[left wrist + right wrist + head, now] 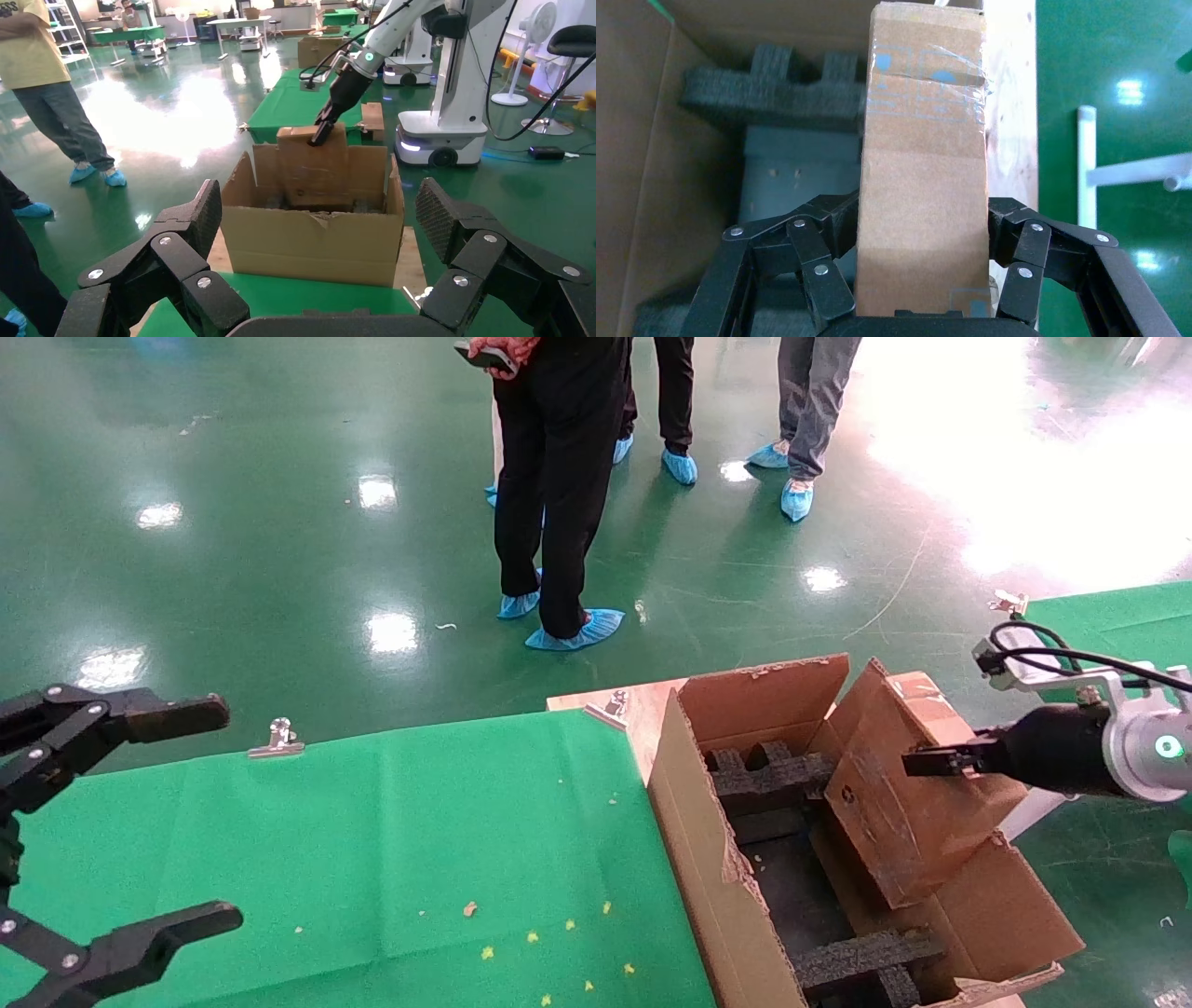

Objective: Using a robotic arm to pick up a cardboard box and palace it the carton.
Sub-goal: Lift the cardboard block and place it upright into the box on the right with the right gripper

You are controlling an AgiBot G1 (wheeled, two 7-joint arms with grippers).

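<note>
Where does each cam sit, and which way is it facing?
Head: on the robot's head, looking down at the green table and carton; both hands show.
Left wrist: behind the open left hand, facing the carton.
Right wrist: behind the right hand, looking into the carton.
Shared: all three show the cardboard box gripped in the right hand.

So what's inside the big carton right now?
Inside the carton sit black foam blocks and the tilted cardboard box, held by the right pincer. The floor beneath the box is hidden.
</note>
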